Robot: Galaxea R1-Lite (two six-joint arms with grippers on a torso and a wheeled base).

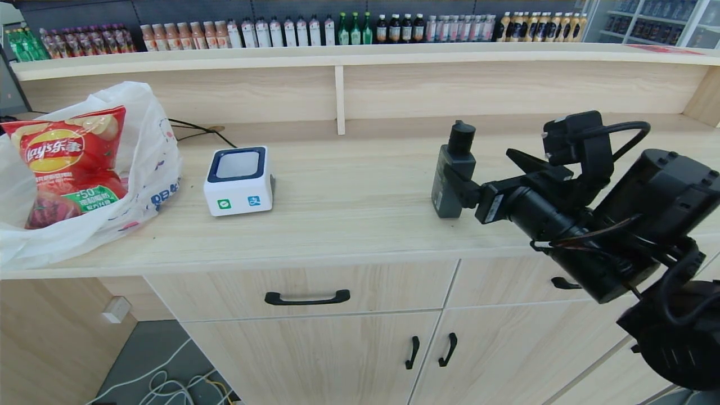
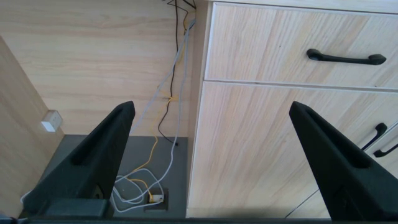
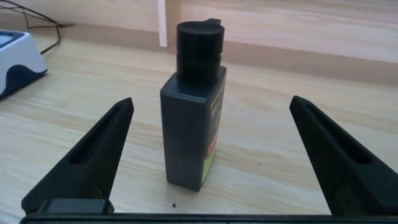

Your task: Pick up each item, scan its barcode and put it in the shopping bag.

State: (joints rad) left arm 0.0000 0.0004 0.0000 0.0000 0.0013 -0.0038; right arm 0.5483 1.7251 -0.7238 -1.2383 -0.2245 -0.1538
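A dark grey bottle (image 1: 450, 174) (image 3: 189, 130) with a black cap stands upright on the wooden counter (image 1: 349, 225), right of centre. My right gripper (image 1: 488, 174) (image 3: 211, 102) is open just in front of the bottle, with a finger on each side and neither touching it. The white scanner cube (image 1: 239, 180) (image 3: 15, 56) sits mid-counter. At the left end lies the white shopping bag (image 1: 152, 169) with a red chips bag (image 1: 67, 163) inside. My left gripper (image 2: 211, 106) hangs open and empty below counter level, facing the cabinet front.
Black cables (image 1: 197, 129) run behind the scanner. A raised shelf (image 1: 360, 56) with rows of drink bottles backs the counter. Below are a drawer (image 1: 306, 297) (image 2: 345, 58) and cabinet doors with black handles. Loose cables (image 2: 146, 186) lie on the floor.
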